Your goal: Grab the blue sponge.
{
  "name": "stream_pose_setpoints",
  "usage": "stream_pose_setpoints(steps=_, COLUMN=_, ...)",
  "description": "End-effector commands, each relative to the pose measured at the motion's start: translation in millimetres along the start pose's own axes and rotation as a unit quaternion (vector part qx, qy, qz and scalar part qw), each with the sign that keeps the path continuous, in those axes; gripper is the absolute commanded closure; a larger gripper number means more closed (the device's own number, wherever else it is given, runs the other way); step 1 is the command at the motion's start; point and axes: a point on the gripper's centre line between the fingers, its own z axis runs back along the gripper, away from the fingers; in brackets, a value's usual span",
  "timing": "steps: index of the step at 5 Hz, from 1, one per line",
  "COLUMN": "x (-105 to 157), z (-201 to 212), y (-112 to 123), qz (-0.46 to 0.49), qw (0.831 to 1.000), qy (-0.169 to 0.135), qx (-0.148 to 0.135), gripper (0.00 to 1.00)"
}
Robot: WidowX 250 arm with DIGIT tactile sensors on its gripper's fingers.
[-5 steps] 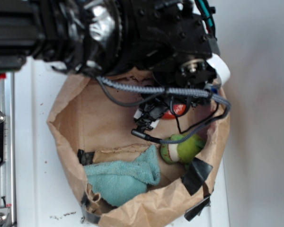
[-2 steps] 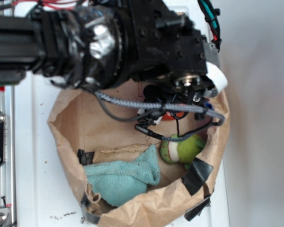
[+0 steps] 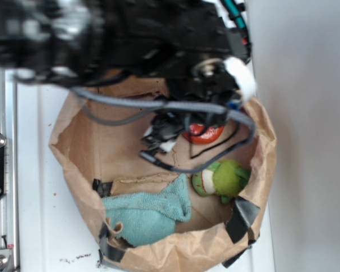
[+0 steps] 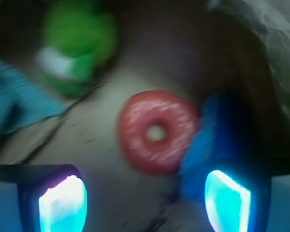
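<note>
In the blurred wrist view the blue sponge point(image 4: 222, 135) lies right of a red ring point(image 4: 157, 130), against the brown paper wall. My gripper point(image 4: 145, 203) is open, its two glowing fingertips point(image 4: 63, 205) wide apart at the bottom edge, with the right one just below the sponge. Nothing sits between them. In the exterior view the black arm and gripper point(image 3: 170, 127) hang over the paper bag point(image 3: 73, 147); only a sliver of blue sponge point(image 3: 233, 105) shows under the wrist, beside the red ring point(image 3: 204, 134).
Inside the bag lie a green plush toy point(image 3: 224, 178) and a teal terry cloth point(image 3: 144, 212). Cables point(image 3: 158, 105) loop across the bag's opening. The bag rests on a white surface with a metal rail point(image 3: 3, 187) at left.
The arm has shifted up and left, uncovering more of the red ring. The bag has been nudged slightly left. The toy and cloth have stayed put.
</note>
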Motion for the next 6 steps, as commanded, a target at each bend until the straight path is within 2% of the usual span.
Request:
stream_pose_setpoints(steps=1, x=-3, z=41, y=-23, qz=-0.049, qw=0.998, qy=-0.04, qx=0.018, gripper=0.0)
stream_pose_setpoints(steps=2, x=-10, z=54, y=-34, qz=-0.071, qw=0.995, qy=-0.063, qx=0.017, gripper=0.0)
stream_pose_setpoints(steps=3, x=-10, z=40, y=-31, qz=-0.068, qw=0.996, qy=-0.048, qx=0.033, gripper=0.0)
stream_pose_setpoints(steps=5, x=-1, z=8, y=-4, qz=-0.03, qw=0.998, qy=-0.003, qx=0.049, gripper=0.0)
stream_pose_setpoints(steps=6, x=-4, z=3, y=4, qz=-0.019, qw=0.998, qy=-0.006, qx=0.067, gripper=0.0)
